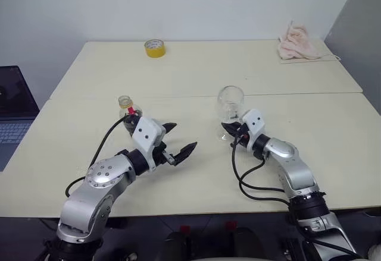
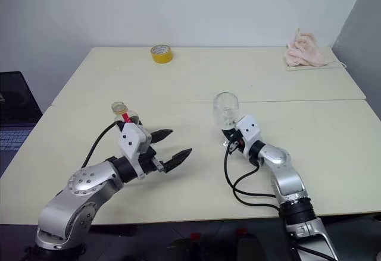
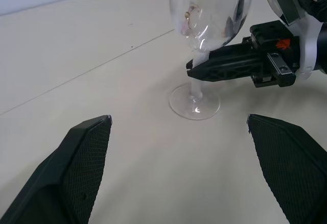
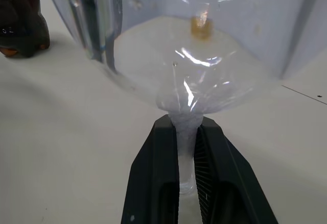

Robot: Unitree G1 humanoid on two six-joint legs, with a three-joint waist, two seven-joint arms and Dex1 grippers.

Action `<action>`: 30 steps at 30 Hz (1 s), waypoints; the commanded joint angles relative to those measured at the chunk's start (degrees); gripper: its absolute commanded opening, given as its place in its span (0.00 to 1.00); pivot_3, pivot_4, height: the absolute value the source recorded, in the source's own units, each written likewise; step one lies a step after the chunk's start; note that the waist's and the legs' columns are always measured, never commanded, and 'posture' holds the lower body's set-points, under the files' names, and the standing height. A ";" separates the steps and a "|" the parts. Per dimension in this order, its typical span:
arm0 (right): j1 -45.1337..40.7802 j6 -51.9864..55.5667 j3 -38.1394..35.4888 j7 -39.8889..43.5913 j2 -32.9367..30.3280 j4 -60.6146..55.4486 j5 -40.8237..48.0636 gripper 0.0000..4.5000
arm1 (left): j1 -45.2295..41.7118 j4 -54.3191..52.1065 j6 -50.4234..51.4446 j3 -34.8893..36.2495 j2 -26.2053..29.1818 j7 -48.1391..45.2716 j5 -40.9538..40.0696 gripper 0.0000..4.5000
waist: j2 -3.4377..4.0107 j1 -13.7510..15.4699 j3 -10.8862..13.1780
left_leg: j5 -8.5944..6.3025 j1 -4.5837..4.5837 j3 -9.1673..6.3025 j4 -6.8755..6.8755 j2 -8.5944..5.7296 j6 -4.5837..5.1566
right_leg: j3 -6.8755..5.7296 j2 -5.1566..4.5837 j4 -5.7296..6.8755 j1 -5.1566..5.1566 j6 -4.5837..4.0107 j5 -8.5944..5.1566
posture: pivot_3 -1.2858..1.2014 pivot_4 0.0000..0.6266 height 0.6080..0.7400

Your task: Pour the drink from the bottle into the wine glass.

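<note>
Bottle (image 1: 128, 115): stood upright on the table (image 1: 196, 76), just behind the left gripper (image 1: 177, 140); red neck label, writing unreadable
Left gripper: jaws wide apart, empty
Wine glass (image 1: 230, 103): upright; stem clamped by right gripper (image 4: 186, 175)

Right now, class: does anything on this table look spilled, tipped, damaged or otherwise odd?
Nothing stands out. The wine glass is upright, its stem clamped by the right gripper; the bottle stands upright, and no drink is spilled on the table.
</note>
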 commanded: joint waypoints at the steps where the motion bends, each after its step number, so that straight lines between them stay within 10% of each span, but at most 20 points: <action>1: 1.48 2.54 4.40 2.26 0.74 3.16 -1.02 0.04 | -0.90 -0.45 -1.47 -0.30 -0.23 -0.27 0.39 1.00 | 0.00 -0.05 0.00 | 0.00 0.00 0.00 0.00 0.00 0.00 | 0.00 0.01 0.00 0.00 0.00 0.00 | 0.52 0.24 1.00; 20: 0.97 2.56 4.62 1.69 0.25 6.51 -2.86 0.04 | -0.70 -0.22 -2.15 -0.60 -0.21 -0.01 1.05 1.00 | 0.00 -0.48 -0.01 | 0.00 0.05 0.02 -0.05 0.15 0.00 | 0.02 0.15 0.00 -0.01 -0.01 -0.01 | 0.52 0.24 1.00; 30: 0.88 2.30 4.30 1.37 0.07 7.40 -3.28 0.78 | -0.61 -0.12 -2.33 -0.60 0.03 -0.10 1.03 1.00 | 0.04 -0.14 0.04 | 0.00 0.01 0.05 -0.05 0.15 0.00 | 0.05 0.14 -0.01 -0.06 -0.03 -0.01 | 0.52 0.24 1.00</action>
